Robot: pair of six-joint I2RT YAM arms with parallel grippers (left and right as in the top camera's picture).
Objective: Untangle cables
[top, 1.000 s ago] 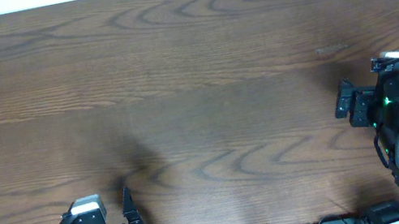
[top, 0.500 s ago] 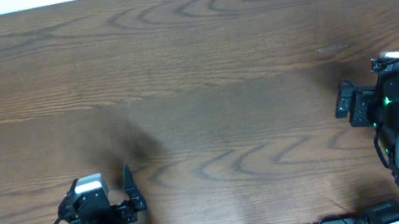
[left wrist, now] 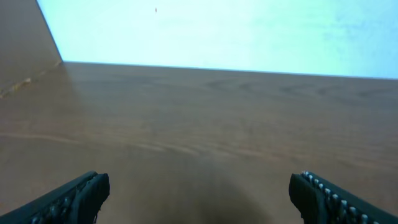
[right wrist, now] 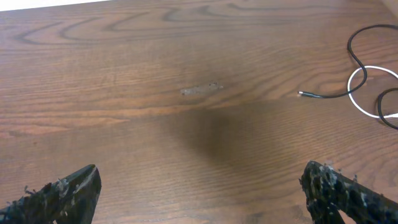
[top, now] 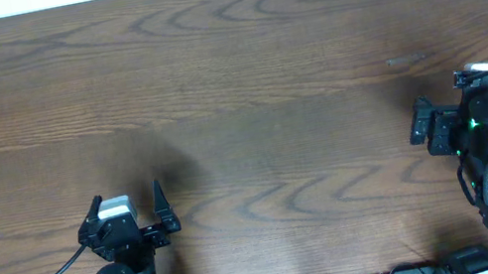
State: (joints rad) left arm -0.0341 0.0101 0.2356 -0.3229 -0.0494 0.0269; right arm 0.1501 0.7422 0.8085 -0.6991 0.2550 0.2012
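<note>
Cables (right wrist: 350,86), black and white looped together, lay untouched at the table's (top: 263,73) right edge. The left gripper (top: 127,195) had crept forward, jaws wide and empty, nowhere near them. The right gripper (right wrist: 199,193) stayed put, equally agape, so I judged untangling unstarted.

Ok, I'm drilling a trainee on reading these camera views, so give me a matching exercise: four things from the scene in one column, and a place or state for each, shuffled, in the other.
Things:
1. black cable
2. white cable
3. left pincer
4. pale scuff

Places or states:
A. open, nothing between its fingers
B. curved into a loop at the right edge of the right wrist view
C. left of both cables in the right wrist view
D. one plug end lying free, pointing left in the right wrist view

Pairs: 1-D, 2-B, 3-A, 4-C
</note>
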